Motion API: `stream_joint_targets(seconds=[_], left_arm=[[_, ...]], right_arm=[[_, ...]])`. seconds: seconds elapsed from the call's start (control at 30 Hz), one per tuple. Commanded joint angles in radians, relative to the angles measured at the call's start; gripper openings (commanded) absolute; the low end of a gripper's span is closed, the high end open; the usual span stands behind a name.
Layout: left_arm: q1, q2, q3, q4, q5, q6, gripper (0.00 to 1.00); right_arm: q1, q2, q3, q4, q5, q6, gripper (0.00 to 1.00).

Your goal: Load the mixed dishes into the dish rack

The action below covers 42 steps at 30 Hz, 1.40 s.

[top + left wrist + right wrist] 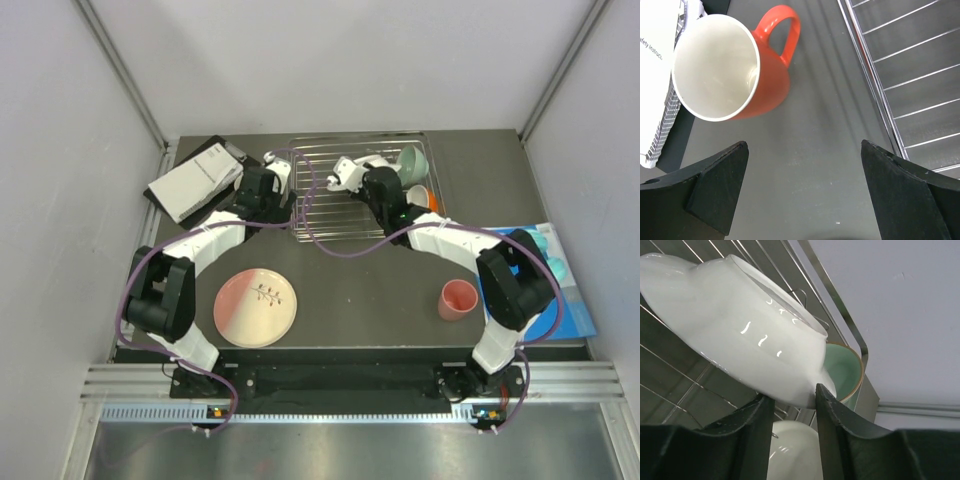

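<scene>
I'm closing on the plate (740,335) with the right end effector (794,396) over the rack (840,315); the left end effector (804,145) is hovering wide open, needing the mug (765,75) rim next.

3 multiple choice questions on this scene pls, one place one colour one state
1. Where is the orange mug? A on the table beside the dish rack B inside the rack C on a plate
2. Colour of the bowl in the rack? A yellow B mint green C black
3. The right hand is A open and empty B holding a cup C closing on the rim of the white plate
Answers: A, it sits on tabletop by the rack's edge; B, green shows behind the plate; C, it is closing on the rim.
</scene>
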<state>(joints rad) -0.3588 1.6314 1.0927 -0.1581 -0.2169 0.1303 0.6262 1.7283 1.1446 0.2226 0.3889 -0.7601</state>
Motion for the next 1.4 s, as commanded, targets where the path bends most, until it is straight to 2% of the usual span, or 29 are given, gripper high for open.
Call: stream_joint_targets(seconds=[0.0,0.07,0.13,0.17,0.2,0.5,1.03,1.37], left_arm=[[-0.017,-0.036,-0.010,0.020,0.054,-0.020,0.99],[-0.019,-0.036,-0.010,0.017,0.054,-0.021,0.99],[-0.019,-0.038,-0.008,0.017,0.054,-0.021,0.99],[-0.019,-0.036,-0.008,0.017,0.054,-0.020,0.99],[-0.019,-0.036,-0.008,0.015,0.054,-0.021,0.99],[-0.019,-0.035,0.001,0.011,0.051,-0.014,0.99],[-0.019,-0.019,0.013,0.002,0.048,-0.014,0.99],[-0.019,-0.028,-0.007,0.008,0.047,-0.015,0.99]], right_arm=[[-0.006,0.030,0.075,0.011,-0.035,0.031,0.35],[-0.010,0.036,0.081,0.009,-0.035,0.030,0.29],[-0.016,0.047,0.089,0.006,-0.028,0.028,0.16],[-0.019,0.051,0.098,0.009,-0.022,0.031,0.03],[-0.022,0.062,0.105,0.011,-0.015,0.036,0.00],[-0.072,0.114,0.213,-0.035,0.050,0.128,0.00],[-0.069,-0.072,0.073,0.188,0.079,0.061,0.00],[-0.105,-0.041,0.109,0.155,0.142,0.145,0.00]])
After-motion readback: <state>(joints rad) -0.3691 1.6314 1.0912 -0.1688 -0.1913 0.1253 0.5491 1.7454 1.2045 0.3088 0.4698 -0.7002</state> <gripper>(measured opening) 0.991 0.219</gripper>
